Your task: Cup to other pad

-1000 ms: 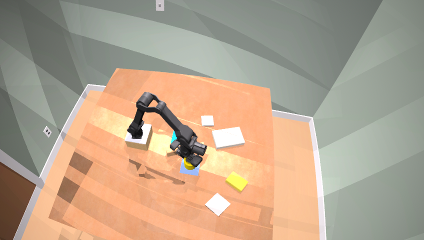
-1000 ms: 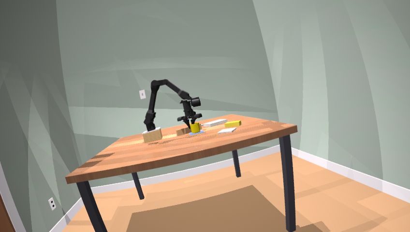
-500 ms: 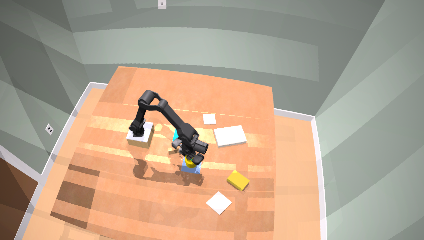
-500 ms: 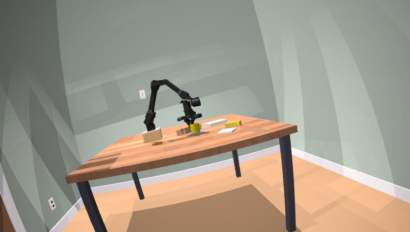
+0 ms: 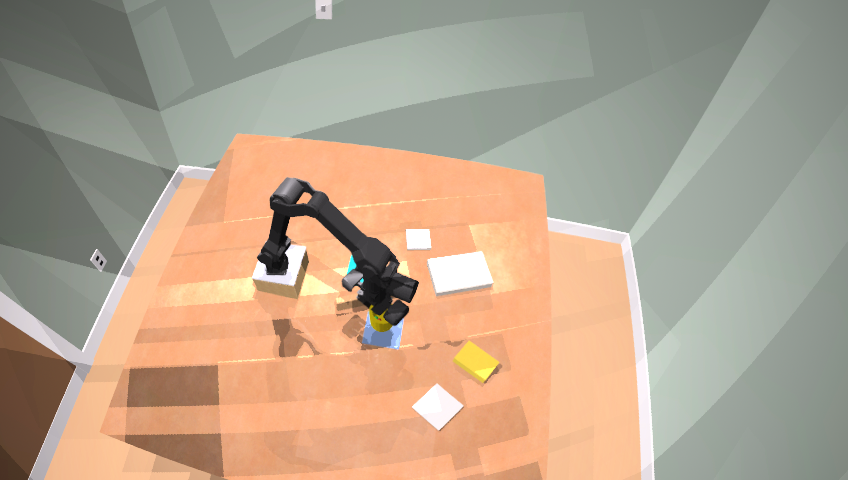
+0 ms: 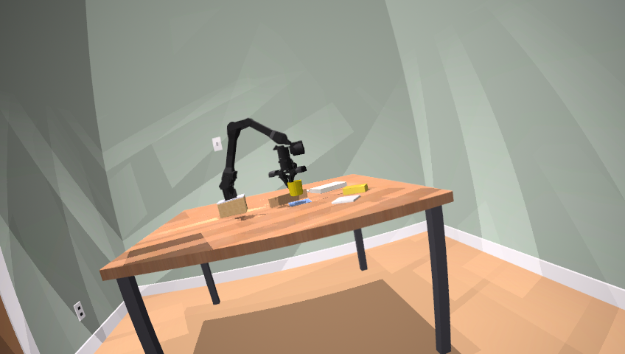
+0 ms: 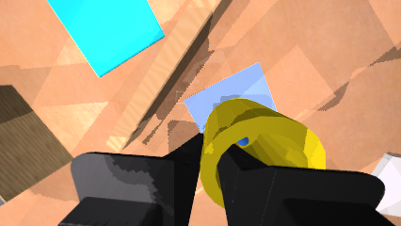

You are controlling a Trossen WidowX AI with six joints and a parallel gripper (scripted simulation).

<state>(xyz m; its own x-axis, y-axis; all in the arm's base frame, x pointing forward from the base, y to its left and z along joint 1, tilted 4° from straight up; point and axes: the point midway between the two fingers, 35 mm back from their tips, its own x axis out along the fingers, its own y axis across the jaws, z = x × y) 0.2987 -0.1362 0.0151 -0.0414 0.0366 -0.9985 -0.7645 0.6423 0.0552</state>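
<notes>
Grey-green walls frame the wooden table (image 6: 372, 203), and near the centre of the exterior frame your yellow cup (image 6: 295, 187) hangs clear above the pale blue pad (image 6: 300, 202). The gripper (image 7: 210, 155) is clamped on the cup's wall, one finger inside the rim and one outside, likely because a rim pinch leaves the mouth facing up. In the wrist view the cup looks tilted, so you should judge the marbles at risk; only a blue marble (image 7: 243, 141) shows inside. That view also shows the cyan pad (image 7: 105, 30) at upper left, your probable target, which the arm mostly hides in the top view. The exterior view shows most clearly that the cup is off the table.
</notes>
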